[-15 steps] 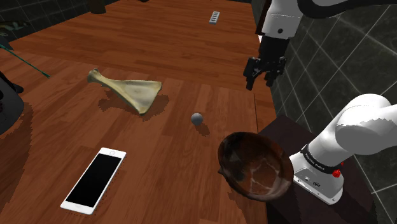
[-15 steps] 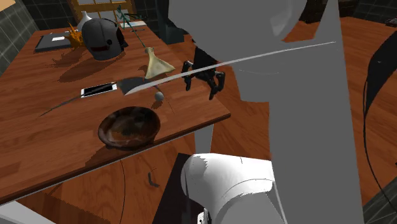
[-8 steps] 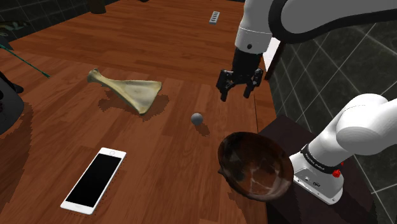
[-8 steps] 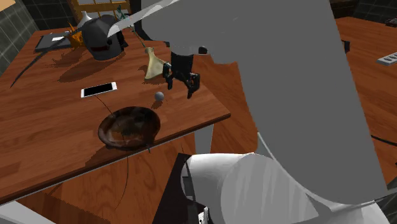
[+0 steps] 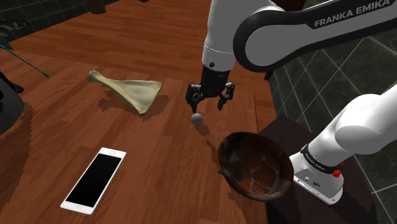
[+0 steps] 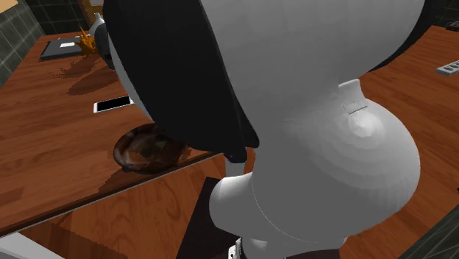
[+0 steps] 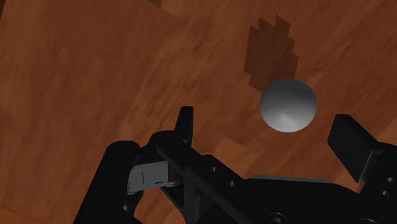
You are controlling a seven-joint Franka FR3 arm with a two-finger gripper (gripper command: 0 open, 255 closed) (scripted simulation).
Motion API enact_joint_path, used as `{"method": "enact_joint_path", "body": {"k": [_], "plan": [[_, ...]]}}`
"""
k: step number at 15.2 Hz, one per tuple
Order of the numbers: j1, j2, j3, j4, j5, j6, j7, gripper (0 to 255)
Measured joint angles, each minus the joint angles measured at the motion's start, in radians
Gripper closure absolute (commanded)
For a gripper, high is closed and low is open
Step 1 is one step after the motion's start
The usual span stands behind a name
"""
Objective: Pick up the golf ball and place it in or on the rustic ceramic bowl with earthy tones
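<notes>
The grey ball (image 5: pixel 198 118) is lying on the wooden table (image 5: pixel 159 175), just under the gripper (image 5: pixel 207 104). The gripper's fingers are being held apart, and nothing is being gripped. In the wrist view the ball (image 7: pixel 288 105) is being seen ahead of the fingertips, in the gap between them. It is sitting nearer one finger than the other and is being touched by neither. The brown bowl (image 5: pixel 230 159) is standing near the ball, on the stand's side of it. Since half a second ago the gripper is being brought lower, from well off the ball toward the wall to almost directly above it. Ball and bowl are being left unmoved.
</notes>
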Motion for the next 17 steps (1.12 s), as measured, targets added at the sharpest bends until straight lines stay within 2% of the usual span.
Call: {"method": "enact_joint_path", "body": {"k": [2,9,15,16,17], "plan": [[-0.008,0.061,0.041,0.027,-0.038,0.043,0.063,0],[-0.015,0.137,0.075,0.000,-0.077,0.143,0.106,0],[-0.015,0.144,0.077,-0.004,-0.081,0.154,0.109,0],[-0.015,0.144,0.077,-0.004,-0.081,0.154,0.109,255],[-0.015,0.144,0.077,-0.004,-0.081,0.154,0.109,255]]}}
